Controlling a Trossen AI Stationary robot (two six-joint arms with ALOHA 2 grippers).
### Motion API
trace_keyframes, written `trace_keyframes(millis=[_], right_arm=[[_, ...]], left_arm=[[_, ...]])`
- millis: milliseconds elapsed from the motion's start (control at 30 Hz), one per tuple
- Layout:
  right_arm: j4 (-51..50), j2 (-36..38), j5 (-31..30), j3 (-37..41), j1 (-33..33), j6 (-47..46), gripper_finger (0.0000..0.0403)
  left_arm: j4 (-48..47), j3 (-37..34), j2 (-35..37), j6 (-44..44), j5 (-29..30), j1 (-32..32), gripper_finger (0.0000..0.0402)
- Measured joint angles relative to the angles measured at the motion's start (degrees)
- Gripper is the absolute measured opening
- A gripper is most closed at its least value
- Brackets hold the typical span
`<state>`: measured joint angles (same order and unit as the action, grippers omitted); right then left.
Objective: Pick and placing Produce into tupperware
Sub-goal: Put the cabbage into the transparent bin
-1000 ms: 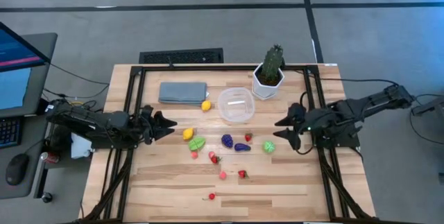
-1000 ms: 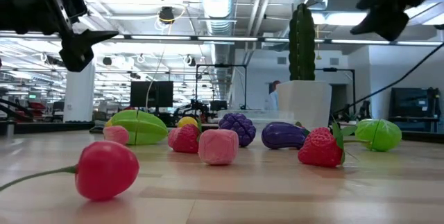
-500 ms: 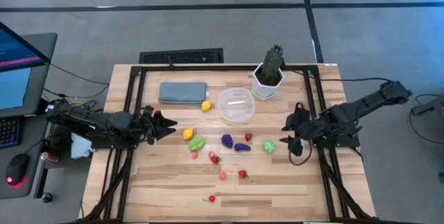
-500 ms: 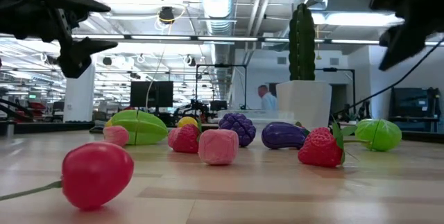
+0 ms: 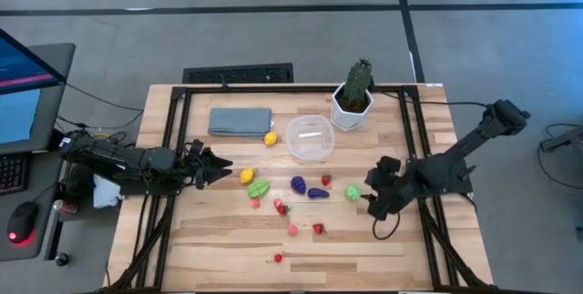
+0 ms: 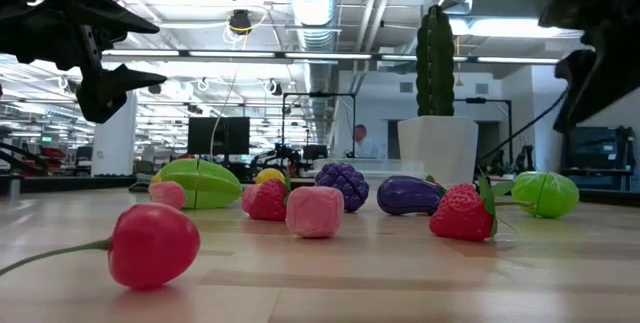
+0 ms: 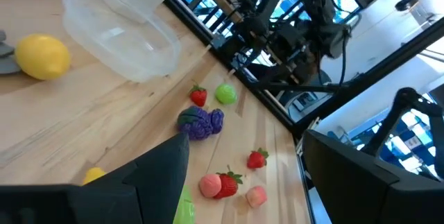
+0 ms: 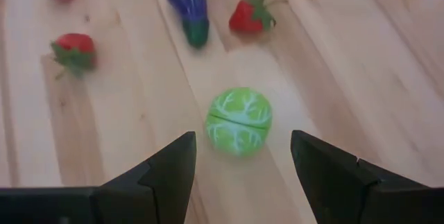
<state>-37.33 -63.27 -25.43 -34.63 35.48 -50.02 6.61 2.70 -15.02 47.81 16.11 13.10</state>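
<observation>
Left gripper (image 5: 219, 164): held above the counter's left edge, pointed right toward the produce; jaws seen apart in the left wrist view, nothing between them.
Grey cloth (image 5: 240, 120): laid flat at far left of the counter (image 5: 209, 239).
Lemon (image 5: 271, 137): set just left of the tupperware, near the cloth's right edge.
Yellow piece (image 5: 246, 176): found nearest the left gripper, w/ a green starfruit-like piece (image 5: 259, 187) just right of it.
Tupperware (image 5: 310, 136): placed far-centre on the counter, upright, no produce seen inside; cactus pot (image 5: 352, 99) just to its right.
Red/pink bits: strawberry (image 5: 282, 207), pink piece (image 5: 292, 229), strawberry (image 5: 318, 228) spread near-centre; a cherry-like piece (image 5: 278, 258) lies nearest the near edge, apart from the rest.
Purple pair: grapes (image 5: 298, 184) & eggplant (image 5: 317, 193) lie side by side, near side of the tupperware; a small strawberry (image 5: 326, 180) just beyond the eggplant.
Green cabbage (image 8: 239, 121): on the counter, rightmost of the produce, well apart from the tupperware.
Right gripper (image 5: 369, 196): lowered at right-centre, just right of the cabbage; jaws spread wide, cabbage framed between them in the right wrist view but not touched.
</observation>
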Motion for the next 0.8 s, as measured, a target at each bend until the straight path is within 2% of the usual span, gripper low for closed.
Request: trace_keyframes(millis=[267,533,800], right_arm=[[4.66,-9.06,-9.61,0.02,6.99,-16.8,0.026],[6.43,-16.45,-10.47,0.0,8.05,-25.01,0.026],[6.09,-17.02,-10.65,0.0,6.06,-26.06,0.026]], left_arm=[[-0.33,0.0,0.0,0.0,0.01,0.0,0.0272],[-1.81,0.0,0.01,0.0,-0.02,0.0,0.0272],[-2.21,0.0,0.01,0.01,-0.03,0.0,0.0272]])
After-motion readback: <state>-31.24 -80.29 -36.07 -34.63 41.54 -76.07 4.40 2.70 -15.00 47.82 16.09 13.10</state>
